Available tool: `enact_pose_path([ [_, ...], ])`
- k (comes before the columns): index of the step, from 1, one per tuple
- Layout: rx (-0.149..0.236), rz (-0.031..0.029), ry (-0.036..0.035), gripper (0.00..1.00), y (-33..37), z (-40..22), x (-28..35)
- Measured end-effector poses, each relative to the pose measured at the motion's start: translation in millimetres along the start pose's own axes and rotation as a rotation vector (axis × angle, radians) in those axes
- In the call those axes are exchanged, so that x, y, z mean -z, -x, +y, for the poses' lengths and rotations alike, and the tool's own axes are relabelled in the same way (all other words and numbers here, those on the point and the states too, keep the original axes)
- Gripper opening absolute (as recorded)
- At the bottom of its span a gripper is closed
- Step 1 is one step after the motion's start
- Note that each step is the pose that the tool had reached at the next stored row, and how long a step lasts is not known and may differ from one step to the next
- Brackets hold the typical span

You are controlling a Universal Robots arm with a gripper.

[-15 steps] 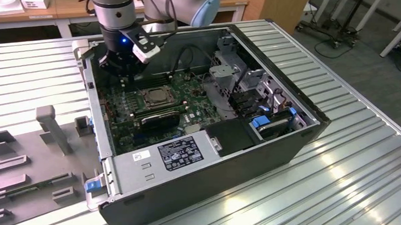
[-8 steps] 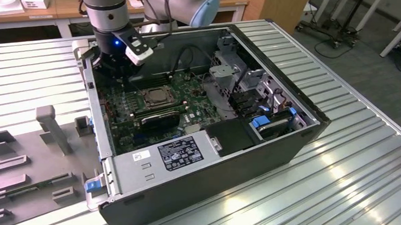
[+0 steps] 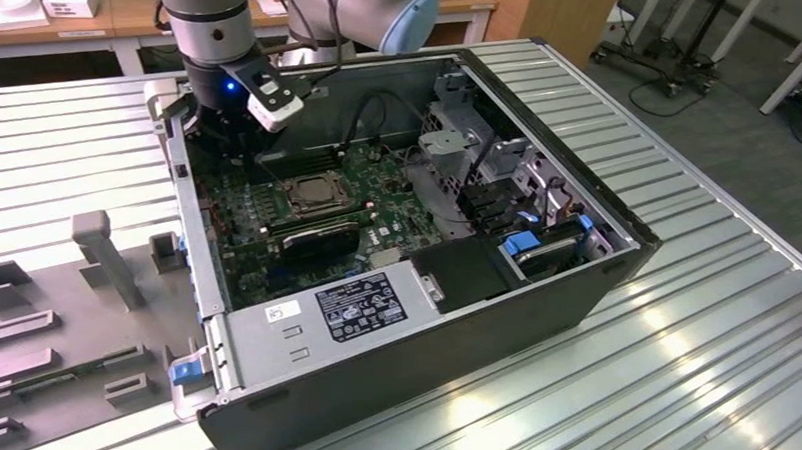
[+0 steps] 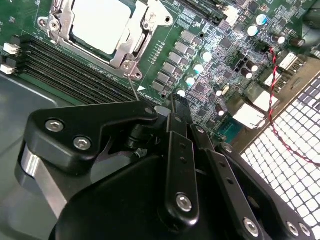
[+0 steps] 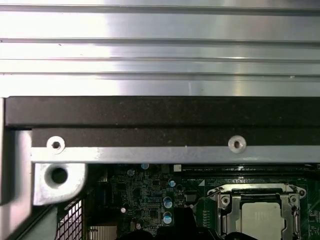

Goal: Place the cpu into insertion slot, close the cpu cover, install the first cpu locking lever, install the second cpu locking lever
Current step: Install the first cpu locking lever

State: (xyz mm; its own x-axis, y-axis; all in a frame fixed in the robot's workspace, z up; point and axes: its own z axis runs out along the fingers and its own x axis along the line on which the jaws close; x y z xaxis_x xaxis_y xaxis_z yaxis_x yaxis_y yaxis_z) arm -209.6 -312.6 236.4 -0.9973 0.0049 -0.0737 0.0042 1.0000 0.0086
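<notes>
An open computer case [image 3: 413, 285] holds the green board [image 3: 375, 199]. The cpu [image 3: 317, 192] [image 4: 100, 22] [image 5: 259, 217] lies in the insertion slot [image 4: 50, 25], silvery top up. The cpu cover [image 4: 141, 40] [image 5: 226, 209] is folded flat around it. A thin wire locking lever [image 4: 133, 82] runs from the socket's corner to my fingertips; whether it sits between them is hidden. My gripper [image 3: 241, 144] [image 4: 175, 106] [image 5: 186, 220] is inside the case beside the socket's corner, towards the exterior view's left, and looks shut.
Black memory slots [image 4: 65, 67] run beside the socket. A black heatsink block [image 3: 324, 237], a labelled power supply [image 3: 358, 309] and a drive cage with blue tabs [image 3: 541, 240] share the case. The case wall [image 5: 160, 115] is close. Grey fixtures [image 3: 50, 323] stand on the ribbed table.
</notes>
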Motion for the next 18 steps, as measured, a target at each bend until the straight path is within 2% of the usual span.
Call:
enact_pose_path([
  [9,-0.001,-0.0009,0.0002,0.11,0.4,0.1,3.9],
  [15,-0.001,-0.006,0.0009,0.11,-6.2,0.9,3.6],
  [18,-0.001,-0.006,0.0007,0.11,-6.6,0.9,3.6],
])
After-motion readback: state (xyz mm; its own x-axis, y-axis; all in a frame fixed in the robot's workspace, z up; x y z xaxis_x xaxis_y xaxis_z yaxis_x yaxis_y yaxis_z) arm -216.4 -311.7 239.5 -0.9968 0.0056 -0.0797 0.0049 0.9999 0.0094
